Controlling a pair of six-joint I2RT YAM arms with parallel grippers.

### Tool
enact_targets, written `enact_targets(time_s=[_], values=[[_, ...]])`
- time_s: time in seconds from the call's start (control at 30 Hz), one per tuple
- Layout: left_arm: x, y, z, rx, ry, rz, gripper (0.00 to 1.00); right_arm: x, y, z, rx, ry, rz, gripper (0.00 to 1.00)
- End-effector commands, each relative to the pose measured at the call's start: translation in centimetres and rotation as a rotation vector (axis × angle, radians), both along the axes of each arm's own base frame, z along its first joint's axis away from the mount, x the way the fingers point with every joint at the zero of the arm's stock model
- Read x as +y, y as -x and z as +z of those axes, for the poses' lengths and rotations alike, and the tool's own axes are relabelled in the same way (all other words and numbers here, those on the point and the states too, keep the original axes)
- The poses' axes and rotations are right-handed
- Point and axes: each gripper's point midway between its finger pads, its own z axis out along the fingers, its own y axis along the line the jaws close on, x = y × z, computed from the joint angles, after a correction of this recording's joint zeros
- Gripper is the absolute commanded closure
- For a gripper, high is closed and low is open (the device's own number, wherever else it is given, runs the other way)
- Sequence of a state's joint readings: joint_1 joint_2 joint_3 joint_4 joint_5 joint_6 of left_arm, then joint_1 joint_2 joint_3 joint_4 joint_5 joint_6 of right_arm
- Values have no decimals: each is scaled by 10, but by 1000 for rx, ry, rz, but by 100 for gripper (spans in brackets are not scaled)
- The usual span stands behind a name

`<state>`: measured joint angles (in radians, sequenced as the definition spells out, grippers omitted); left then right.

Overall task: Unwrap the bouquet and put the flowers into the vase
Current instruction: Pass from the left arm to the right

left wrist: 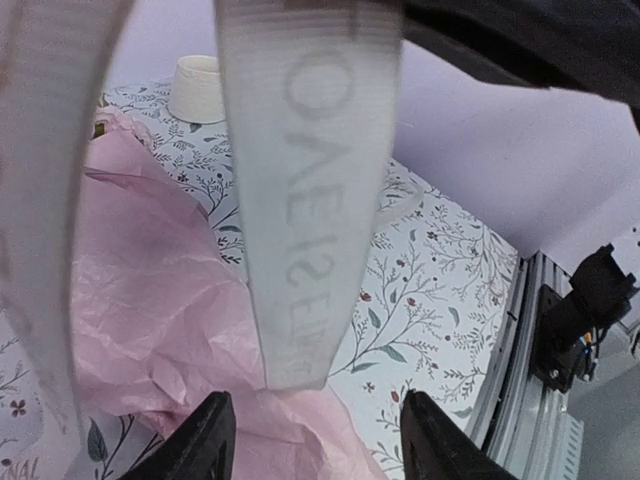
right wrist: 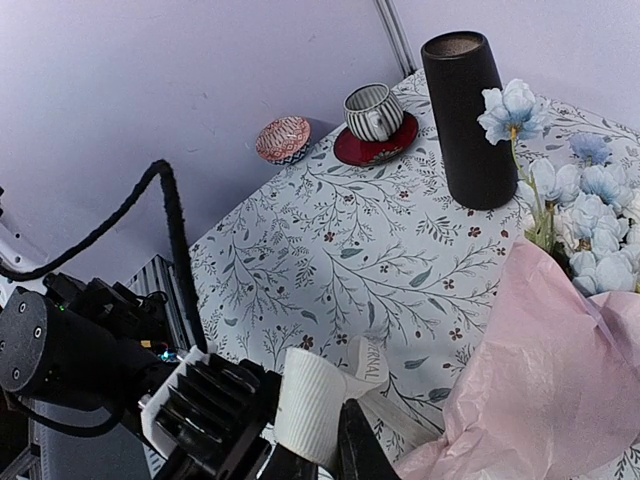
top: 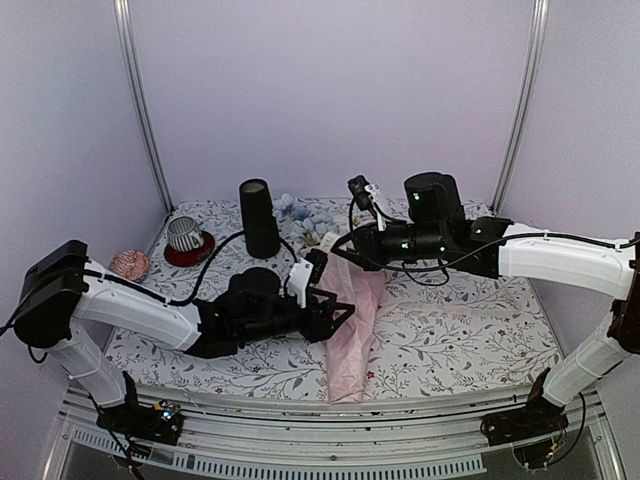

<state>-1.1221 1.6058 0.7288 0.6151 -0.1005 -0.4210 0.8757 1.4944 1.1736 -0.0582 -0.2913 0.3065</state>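
Top view
- Vase (top: pixel 258 218): tall, slim, matte black tapered cylinder. It stands upright near the far edge of the bench (top: pixel 480 330), left of the middle.
- Flowers (top: pixel 300 212): pale blue blooms lying along the far edge, just right of the vase.
- Paper (top: pixel 355 320): thin, creased pink tissue running from mid-bench to the near edge.
- Left end effector (top: pixel 338 308): low over the paper's left side.
- Right end effector (top: pixel 333 243): at the paper's far end.
- Far left corner: striped cup (top: pixel 184 232) on a red saucer (top: pixel 192 256). A pink bowl (top: pixel 130 264) sits by the left edge.

Left wrist view
- Ribbon (left wrist: pixel 310 200): broad cream woven bands with faint printed letters, hanging close to the lens and blurred.
- Left end effector: black fingers stand apart with nothing gripped. Crumpled paper lies beneath and between them; whether they touch it cannot be told.
- Mug (left wrist: pixel 197 88): cream and ribbed, on the bench beyond the paper.

Right wrist view
- Right end effector: fingers closed on the ribbed cream ribbon.
- Flowers: papery pale blue petals with yellow centres on green stems. The heads emerge from the paper beside the vase.
- Vase: dull finish, open round top.
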Motion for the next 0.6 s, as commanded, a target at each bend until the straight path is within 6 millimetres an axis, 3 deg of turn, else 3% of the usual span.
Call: enact_targets(time_s=[0.0, 0.17, 0.37, 0.47, 0.57], values=[[-13, -12, 6, -1, 16, 44, 39, 3, 0, 22, -10, -57, 11, 91], [-20, -15, -8, 14, 12, 47, 31, 4, 0, 24, -10, -68, 16, 91], [-28, -20, -10, -8, 5, 45, 38, 5, 0, 24, -6, -72, 18, 91], [-34, -25, -8, -19, -14, 44, 46, 6, 0, 26, -8, -80, 18, 91], [-37, -31, -5, -26, -15, 59, 65, 6, 1, 28, -2, -95, 17, 91]])
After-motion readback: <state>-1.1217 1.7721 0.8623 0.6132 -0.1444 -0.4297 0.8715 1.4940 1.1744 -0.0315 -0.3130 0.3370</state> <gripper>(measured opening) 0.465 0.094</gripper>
